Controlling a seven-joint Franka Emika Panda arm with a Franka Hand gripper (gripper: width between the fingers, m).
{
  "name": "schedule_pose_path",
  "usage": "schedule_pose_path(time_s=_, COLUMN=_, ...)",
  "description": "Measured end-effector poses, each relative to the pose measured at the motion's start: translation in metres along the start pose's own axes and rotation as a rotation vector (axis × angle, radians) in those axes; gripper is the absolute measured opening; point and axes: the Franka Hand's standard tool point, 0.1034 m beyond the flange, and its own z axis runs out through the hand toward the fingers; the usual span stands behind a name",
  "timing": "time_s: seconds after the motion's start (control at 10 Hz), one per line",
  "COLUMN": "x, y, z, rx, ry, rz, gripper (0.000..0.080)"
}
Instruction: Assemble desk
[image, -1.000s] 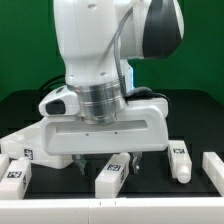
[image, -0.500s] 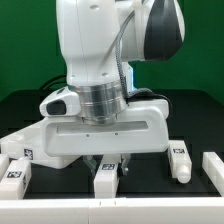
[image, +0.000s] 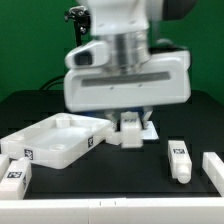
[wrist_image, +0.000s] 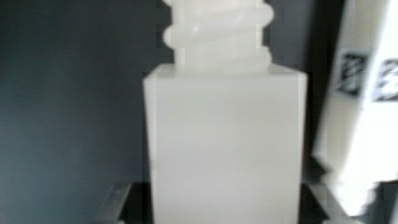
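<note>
- White plastic makes up every desk part in view; all but the held leg rest on a black bench (image: 100, 185).
- The tabletop (image: 55, 140), a rimmed rectangular tray with its open side up, lies on the bench at an angle, on the exterior view's left.
- The pincer (image: 129, 118) hangs from the arm's broad white hand just past the tabletop's corner on the exterior view's right. It is clamped on a desk leg (image: 129, 138).
- The held leg hangs level just beside that tabletop corner.
- In the wrist view the same leg (wrist_image: 214, 140) fills the frame as a plain square block with a ribbed, threaded peg (wrist_image: 217, 35) at one end. Dark fingers (wrist_image: 121, 203) show against the sides of the block at its other end.
- Also in the wrist view, a white part with a black-and-white tag (wrist_image: 365, 90) sits close alongside the held leg; what it is cannot be told.
- A second leg (image: 180, 160) lies flat on the bench, well apart from the tabletop toward the exterior view's right, with a tag on its upper face.
- A white border bar lies farther from the tabletop on that same side, cut off by the frame edge.
- One more leg lies just beside the tabletop's near edge on the exterior view's left.
</note>
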Motion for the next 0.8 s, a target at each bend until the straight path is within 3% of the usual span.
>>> schedule_pose_path(time_s=0.3, x=0.000, y=0.004, z=0.005, rx=0.010, ry=-0.006, rz=0.019, gripper=0.0281)
schedule_pose_path(time_s=0.5, x=-0.007, y=0.001, z=-0.004, rx=0.026, ry=-0.032, rz=0.036, gripper=0.0281)
schedule_pose_path(time_s=0.7, x=-0.041, y=-0.034, z=-0.016, rx=0.022, ry=-0.041, rz=0.073, gripper=0.0281)
schedule_pose_path(time_s=0.8, x=-0.051, y=-0.042, z=-0.013, rx=0.018, ry=-0.040, rz=0.068, gripper=0.0281)
